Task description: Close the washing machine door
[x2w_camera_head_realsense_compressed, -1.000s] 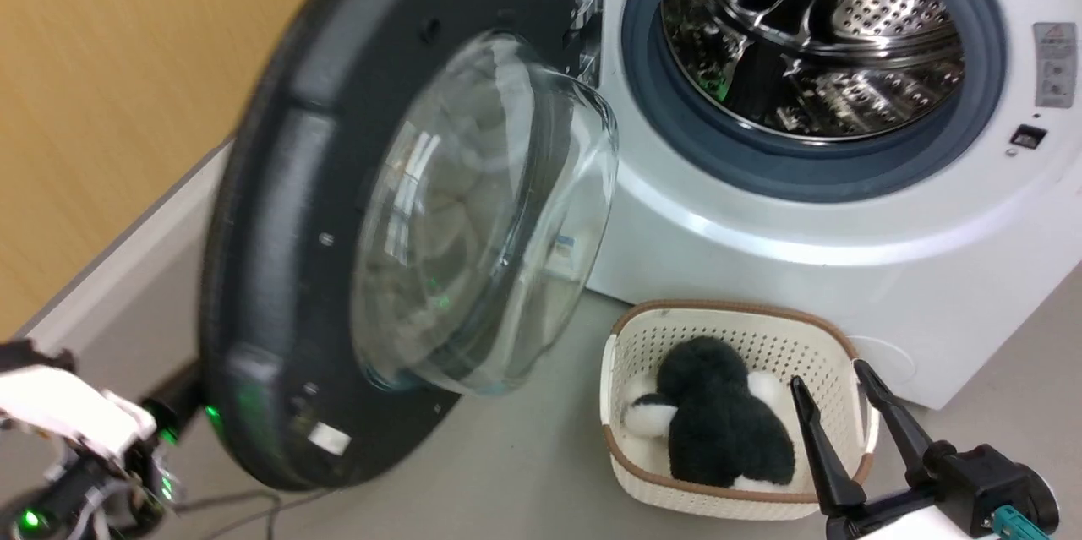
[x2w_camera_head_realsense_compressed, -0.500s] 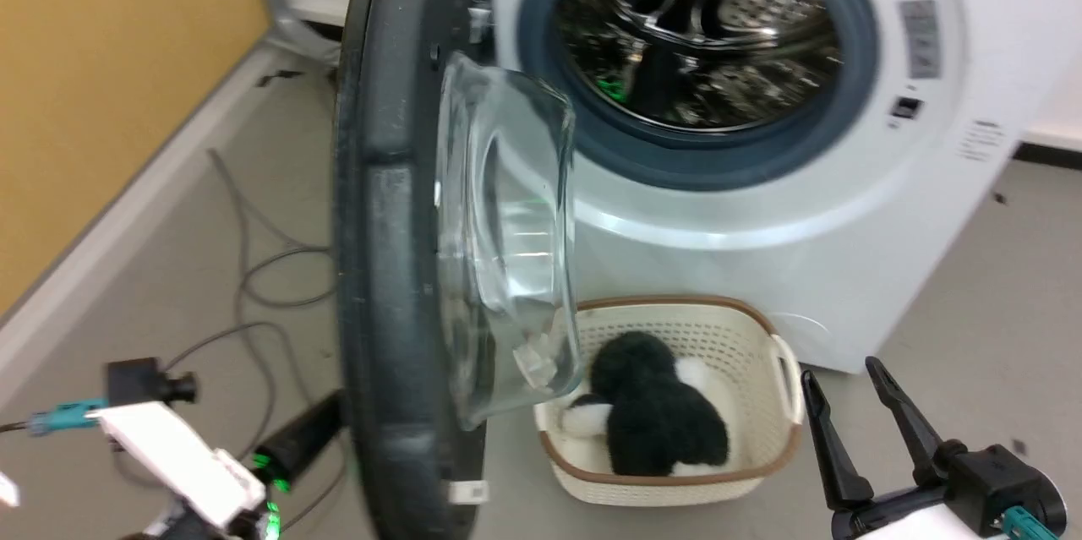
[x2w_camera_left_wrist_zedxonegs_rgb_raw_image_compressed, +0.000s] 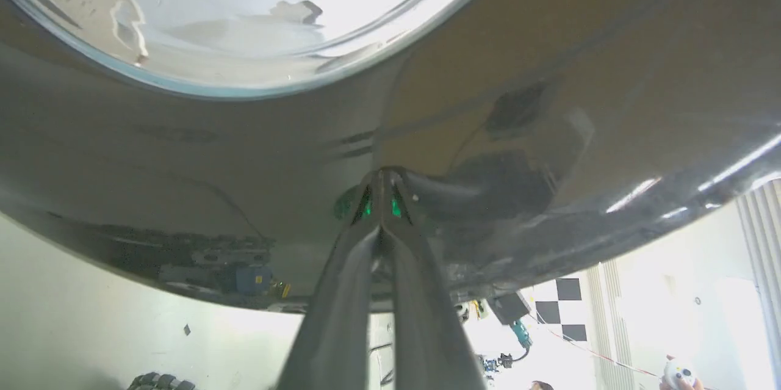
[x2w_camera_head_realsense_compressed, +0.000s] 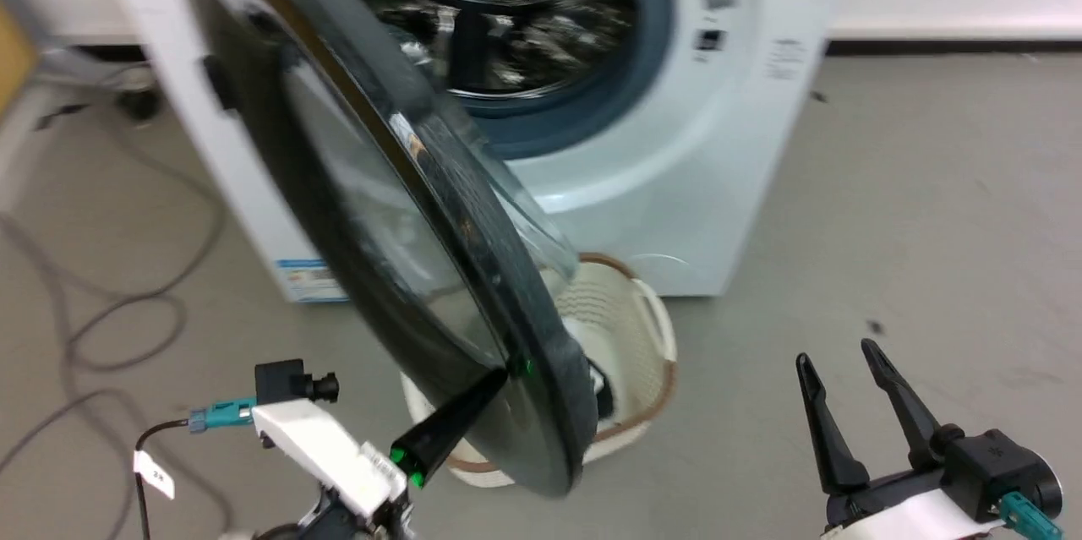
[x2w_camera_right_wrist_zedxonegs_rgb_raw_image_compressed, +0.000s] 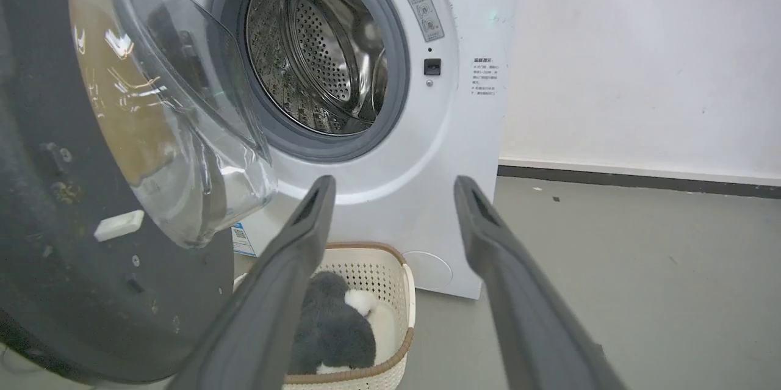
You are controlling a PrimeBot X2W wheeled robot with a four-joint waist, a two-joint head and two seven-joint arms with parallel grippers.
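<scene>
We see the large round black-rimmed washing machine door (x2w_camera_head_realsense_compressed: 338, 185) standing about half open, swung out from the big white front-loading washing machine (x2w_camera_head_realsense_compressed: 676, 185) and not yet closed. In the head view the disc shows obliquely, and its long axis runs from the upper left down to the lower right. Its glossy outer face points toward the robot's left side. The bulging clear glass bowl on the inner face (x2w_camera_right_wrist_zedxonegs_rgb_raw_image_compressed: 36, 195) points toward the perforated shiny steel drum (x2w_camera_right_wrist_zedxonegs_rgb_raw_image_compressed: 317, 54) and its grey rubber ring (x2w_camera_right_wrist_zedxonegs_rgb_raw_image_compressed: 396, 103).

The left gripper (x2w_camera_head_realsense_compressed: 507, 371) has its two dark fingers pressed together with nothing between them. Their tips touch the door's outer face near the lower rim; the left wrist view shows the tips (x2w_camera_left_wrist_zedxonegs_rgb_raw_image_compressed: 381, 179) against the dark shiny surface (x2w_camera_left_wrist_zedxonegs_rgb_raw_image_compressed: 549, 72), just below the glass window.

The right gripper (x2w_camera_head_realsense_compressed: 833, 351) hangs well apart from the door, over the grey floor (x2w_camera_head_realsense_compressed: 930, 185), with its fingers spread wide and empty (x2w_camera_right_wrist_zedxonegs_rgb_raw_image_compressed: 395, 182).

A cream perforated plastic basket (x2w_camera_head_realsense_compressed: 651, 329) with a brown rim stands on the floor in front of the machine, partly behind the door's lower edge. In it lies a black and white plush toy (x2w_camera_right_wrist_zedxonegs_rgb_raw_image_compressed: 332, 329). Grey cables (x2w_camera_head_realsense_compressed: 101, 312) lie on the floor at the left.
</scene>
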